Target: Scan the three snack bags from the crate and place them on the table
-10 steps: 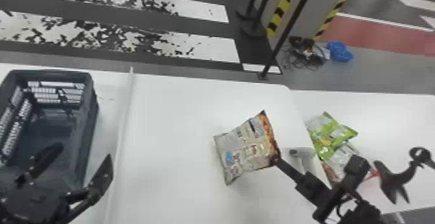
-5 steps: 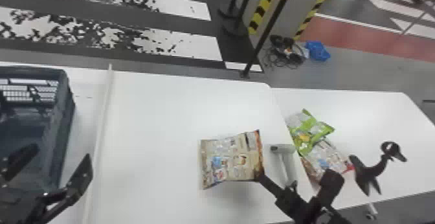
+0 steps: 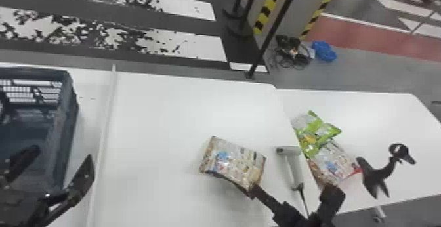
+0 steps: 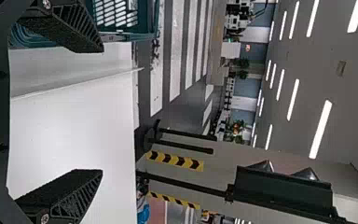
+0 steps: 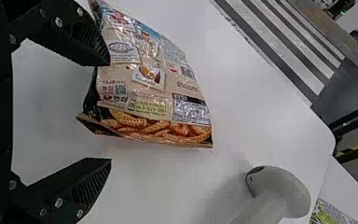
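In the head view my left gripper [image 3: 60, 159] is open beside the crate's [image 3: 67, 118] right wall; the left wrist view shows this gripper [image 4: 100, 112] with nothing between its fingers. My right gripper [image 3: 293, 192] stands open, one finger against the near corner of a beige snack bag [image 3: 239, 162]. In the right wrist view the gripper [image 5: 111, 112] has the bag [image 5: 154, 79] close to one finger, the gap not closed on it. The bag sits tilted on the table. Right of it lies the grey scanner [image 3: 292, 165], also a scanner [image 5: 279, 191] in the right wrist view.
A green bag [image 3: 315, 133] and another beige bag [image 3: 333, 164] overlap at the right of the table [image 3: 177, 111]. A black stand [image 3: 377, 174] is beside them. A raised strip [image 3: 106, 124] separates the crate from the bag.
The head view has swung to the right. The beige bag has turned and sunk toward the table's near side, and the right gripper has drawn slightly nearer the robot, and opened.
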Action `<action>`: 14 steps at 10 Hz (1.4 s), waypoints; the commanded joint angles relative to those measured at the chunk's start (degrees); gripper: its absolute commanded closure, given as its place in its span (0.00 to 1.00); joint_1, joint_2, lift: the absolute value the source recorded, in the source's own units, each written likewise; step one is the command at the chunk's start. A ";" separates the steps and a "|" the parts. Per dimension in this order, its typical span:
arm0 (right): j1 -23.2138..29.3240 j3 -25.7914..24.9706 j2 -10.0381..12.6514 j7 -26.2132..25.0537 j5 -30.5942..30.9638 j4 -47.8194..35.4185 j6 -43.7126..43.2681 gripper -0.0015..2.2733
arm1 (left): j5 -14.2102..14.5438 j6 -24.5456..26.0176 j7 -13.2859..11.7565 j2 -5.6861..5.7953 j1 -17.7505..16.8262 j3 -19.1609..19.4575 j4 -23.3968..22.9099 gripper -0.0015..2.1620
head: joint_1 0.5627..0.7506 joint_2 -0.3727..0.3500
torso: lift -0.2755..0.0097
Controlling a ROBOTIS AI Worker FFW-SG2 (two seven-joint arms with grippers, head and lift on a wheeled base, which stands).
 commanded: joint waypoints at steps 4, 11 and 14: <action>-8.66 -1.93 -4.42 11.82 11.23 3.63 -9.47 0.99 | 0.14 -0.97 -0.01 -0.01 -0.11 -0.15 -0.15 0.03 | 0.70 0.05 | 0.84; -21.06 7.57 -13.13 20.43 28.02 29.55 -29.51 0.99 | -0.13 -0.62 6.94 -0.45 0.60 -3.41 -1.46 0.03 | 0.70 0.03 | 0.84; -23.87 10.73 -14.36 20.34 32.59 37.73 -37.77 0.99 | -0.13 -0.80 8.61 -0.45 1.83 -4.29 -2.34 0.03 | 0.70 0.03 | 0.84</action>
